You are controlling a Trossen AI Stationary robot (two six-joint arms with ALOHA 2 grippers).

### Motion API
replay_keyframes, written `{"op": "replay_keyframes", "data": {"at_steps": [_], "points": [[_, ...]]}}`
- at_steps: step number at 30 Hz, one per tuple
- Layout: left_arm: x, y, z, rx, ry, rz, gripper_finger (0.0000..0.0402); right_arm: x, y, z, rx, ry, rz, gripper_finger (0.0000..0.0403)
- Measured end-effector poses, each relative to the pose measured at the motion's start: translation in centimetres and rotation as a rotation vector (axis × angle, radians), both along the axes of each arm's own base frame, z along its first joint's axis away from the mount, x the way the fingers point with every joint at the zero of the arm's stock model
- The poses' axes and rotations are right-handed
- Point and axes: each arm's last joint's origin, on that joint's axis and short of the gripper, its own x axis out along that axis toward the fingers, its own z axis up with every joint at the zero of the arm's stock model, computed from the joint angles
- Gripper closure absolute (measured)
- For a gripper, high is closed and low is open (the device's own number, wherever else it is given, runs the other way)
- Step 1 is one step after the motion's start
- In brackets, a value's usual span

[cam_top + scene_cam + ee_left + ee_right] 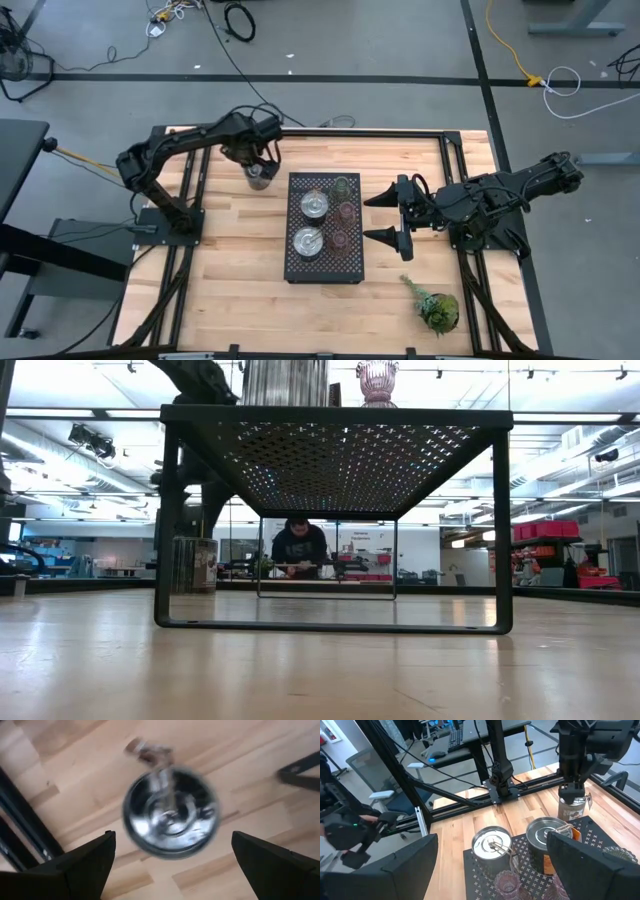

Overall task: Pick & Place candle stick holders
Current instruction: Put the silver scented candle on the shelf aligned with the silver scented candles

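A silvery holder (260, 178) stands upright on the table, just left of the black perforated tray (352, 272). My left gripper (258, 160) is open right above it, one finger on either side of its rim (170, 812), not touching it. Two silvery holders (315, 205) (307, 241), the pale green glass one (342, 186) and two pinkish ones (347, 212) (340, 240) stand on the tray. My right gripper (382, 218) is open and empty at the tray's right side.
The tray stands on thin legs (166, 520) above the wood. A leafy plant sprig (432, 306) lies near the front right. Black frame rails (190, 200) run along the table's left and right sides. A person (300, 545) is in the room beyond.
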Motion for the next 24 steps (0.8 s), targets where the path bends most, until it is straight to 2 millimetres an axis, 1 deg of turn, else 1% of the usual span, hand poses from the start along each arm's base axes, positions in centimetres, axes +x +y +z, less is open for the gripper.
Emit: {"op": "replay_keyframes", "data": {"at_steps": [4, 8, 12, 16, 24], "points": [[-1.0, 0.7, -1.0, -0.058, 0.004, 0.033, 0.0003, 0.0, 0.0, 0.0, 0.000, 0.000, 0.000, 0.0034], [-1.5, 1.1, -1.6, -0.102, -0.024, 0.034, 0.0003, 0.0, 0.0, 0.0, 0.000, 0.000, 0.000, 0.0034], [-1.1, 1.4, -1.7, -0.119, -0.088, -0.008, 0.0003, 0.0, 0.0, 0.0, 0.000, 0.000, 0.000, 0.0034], [-0.8, 1.6, -1.7, -0.096, -0.114, -0.013, 0.0003, 0.0, 0.0, 0.0, 0.000, 0.000, 0.000, 0.0034], [-0.7, 2.1, -2.7, -0.096, -0.060, -0.008, 0.0003, 0.0, 0.0, 0.0, 0.000, 0.000, 0.000, 0.0034]]}}
